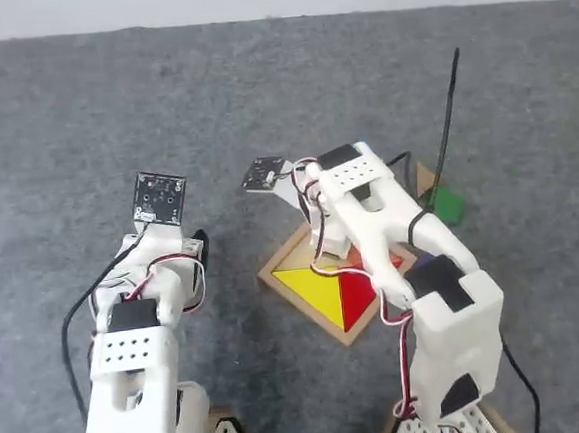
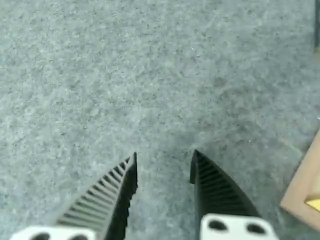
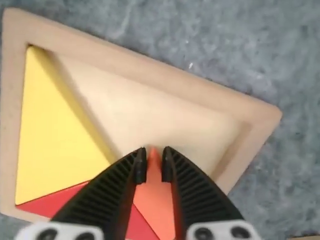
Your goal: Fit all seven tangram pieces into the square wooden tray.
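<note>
Worktop (image 1: pixel 259 88): grey and carpet-like, it lay under both arms and spread out in front of the left gripper's fingers.
Wooden tray (image 1: pixel 278 258): square and pale, it sat directly beneath the right gripper; one corner of it lay off to the side of the left gripper's fingers.
Yellow triangle (image 3: pixel 55 135): it lay flat in the tray, to one side of the right gripper's fingers, along the tray's inner wall.
Red triangle (image 3: pixel 65 202): it lay in the tray beside the same fingers, edge to edge with the yellow triangle.
Right gripper (image 3: pixel 152 162): it hung low over the tray, its fingers (image 3: pixel 132 172) drawn close together and pinching the tip of the orange piece.
Left gripper (image 2: pixel 162 165): it hung over bare worktop with its fingers (image 2: pixel 122 185) spread and nothing between them.
Orange piece (image 3: pixel 152 200): it sat between the right gripper's fingers, over the tray and next to the red triangle.
Green piece (image 1: pixel 448 205): it lay on the worktop outside the tray, well apart from both pairs of fingers.
</note>
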